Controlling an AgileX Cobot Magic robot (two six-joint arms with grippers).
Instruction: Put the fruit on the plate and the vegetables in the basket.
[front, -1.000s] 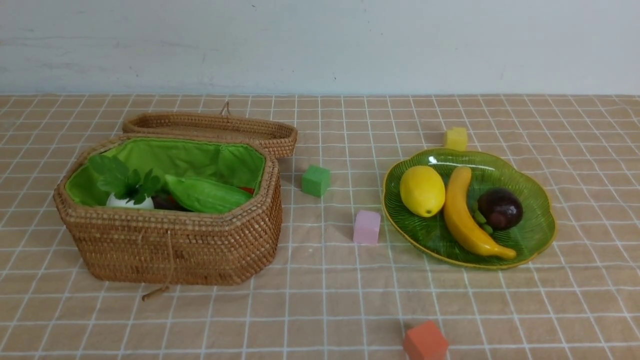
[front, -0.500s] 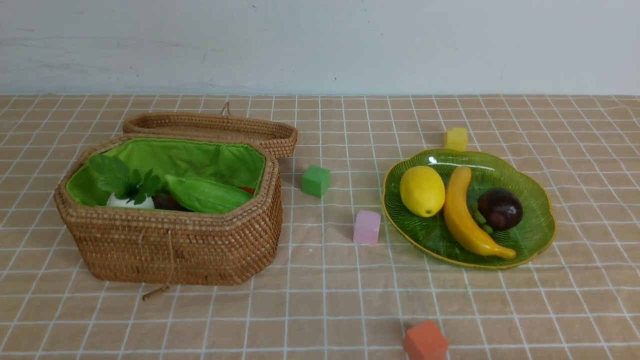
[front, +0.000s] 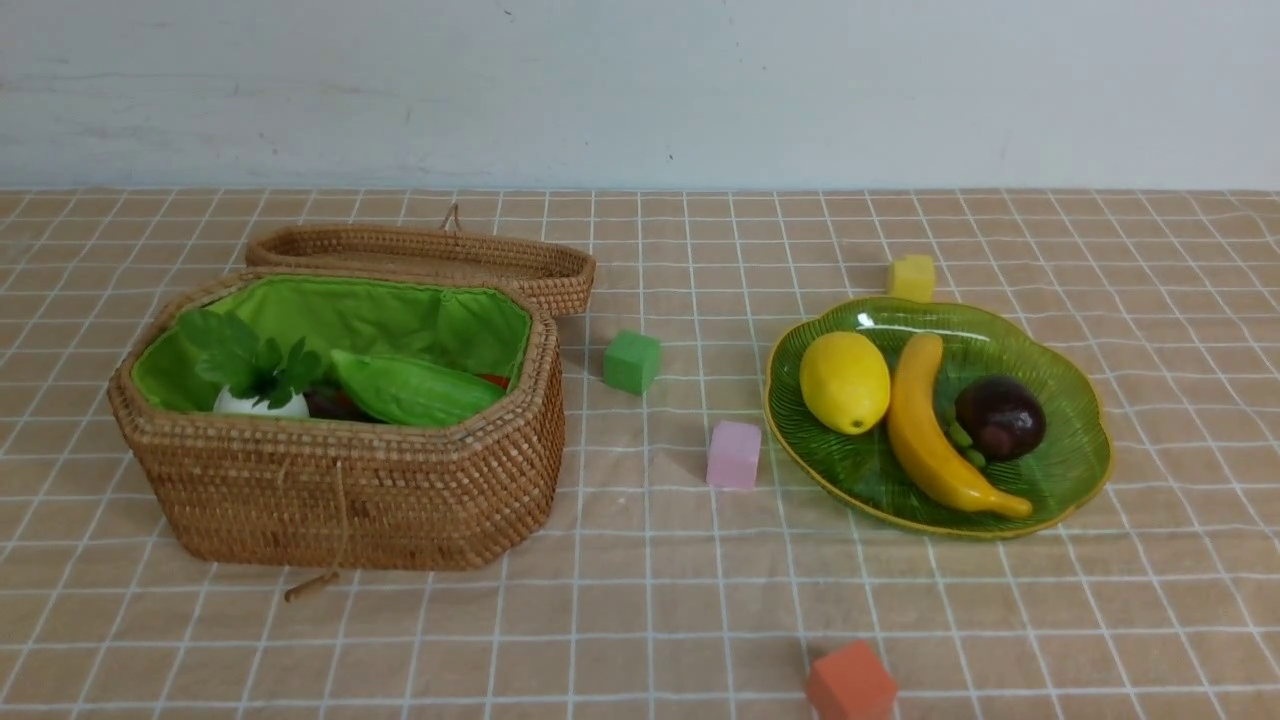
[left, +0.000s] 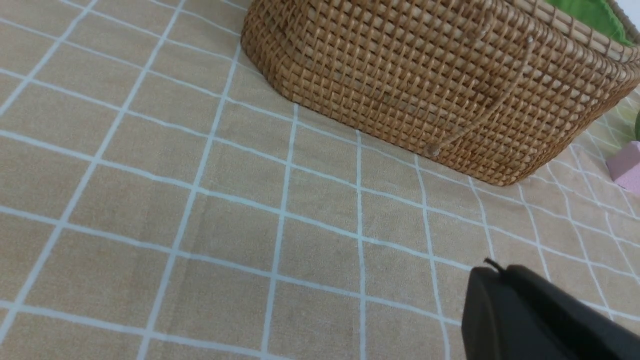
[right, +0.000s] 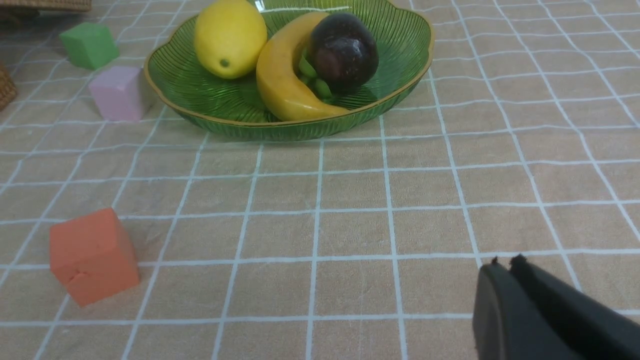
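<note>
On the green glass plate (front: 1075, 465) (right: 400, 30) at the right lie a yellow lemon (front: 844, 381) (right: 230, 37), a banana (front: 930, 430) (right: 280, 80) and a round dark purple fruit (front: 1000, 416) (right: 345, 50). The wicker basket (front: 340, 490) (left: 440, 75) at the left holds a white radish (front: 260, 403) with green leaves, a light-green gourd (front: 410, 388), and dark and red things mostly hidden behind them. My left gripper (left: 495, 270) is shut and empty, low over the cloth near the basket's front. My right gripper (right: 502, 265) is shut and empty, nearer me than the plate. Neither arm shows in the front view.
The flat woven lid (front: 430, 255) lies behind the basket. Foam cubes are scattered on the checked cloth: green (front: 631, 361) (right: 90, 44), pink (front: 733, 454) (right: 120, 92), yellow (front: 912, 277) behind the plate, and orange (front: 850, 685) (right: 92, 255) near the front edge.
</note>
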